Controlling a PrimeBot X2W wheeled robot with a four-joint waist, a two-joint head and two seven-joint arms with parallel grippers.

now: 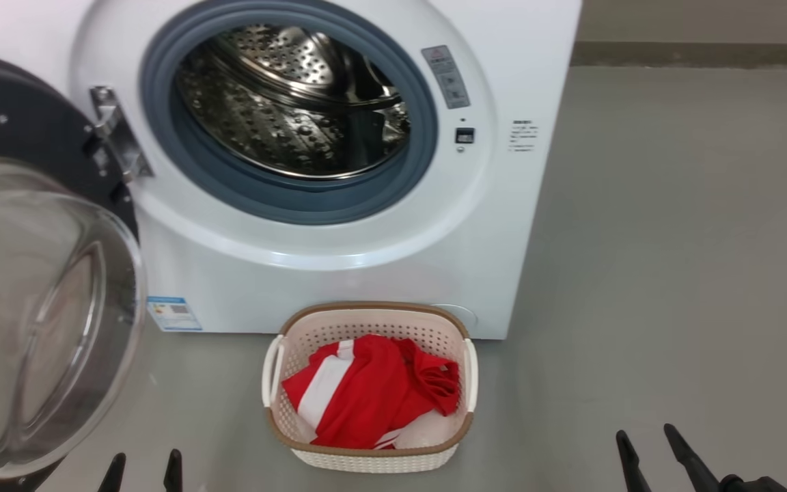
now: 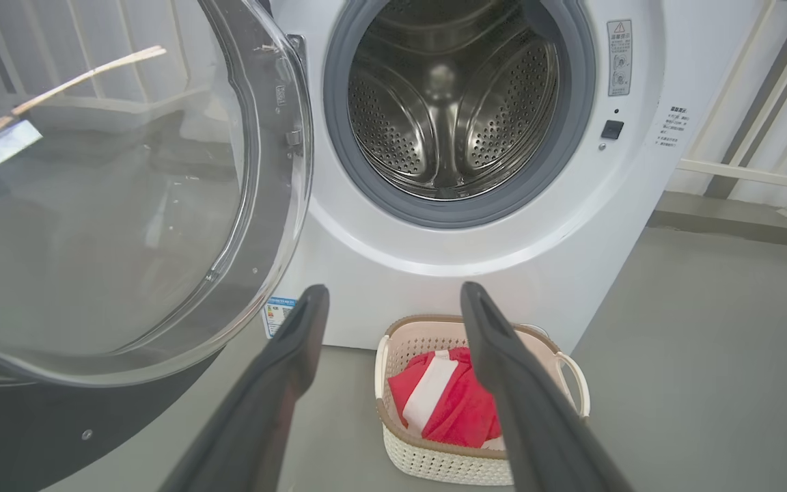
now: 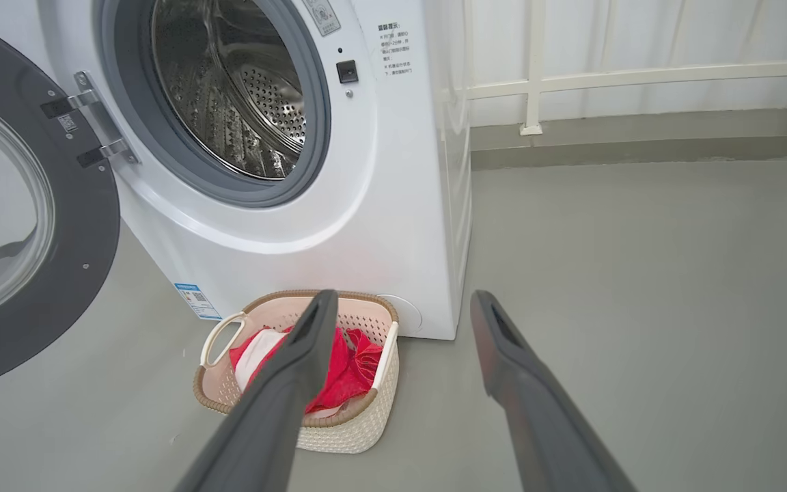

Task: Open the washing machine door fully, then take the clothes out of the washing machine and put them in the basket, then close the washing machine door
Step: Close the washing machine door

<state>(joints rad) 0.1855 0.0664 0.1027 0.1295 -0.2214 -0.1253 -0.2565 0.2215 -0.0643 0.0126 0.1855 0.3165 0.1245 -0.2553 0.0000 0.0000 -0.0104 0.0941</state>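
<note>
Left claw [image 1: 145, 461] and right claw [image 1: 645, 437] gape empty before the washing machine [image 1: 339, 273]; its blue label [image 1: 173, 314] is illegible.

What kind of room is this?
Probably a laundry corner or test bay: a big white front-loading washing machine on a plain grey floor, a small cream perforated plastic basket of red clothes before it.

The white washing machine [image 1: 339, 273] stands with its steel drum exposed. The washing machine door [image 1: 45, 307] hangs wide open on the left. Just in front, the cream basket [image 1: 366, 461] holds the clothes [image 1: 373, 393], crumpled red with white stripes
</note>
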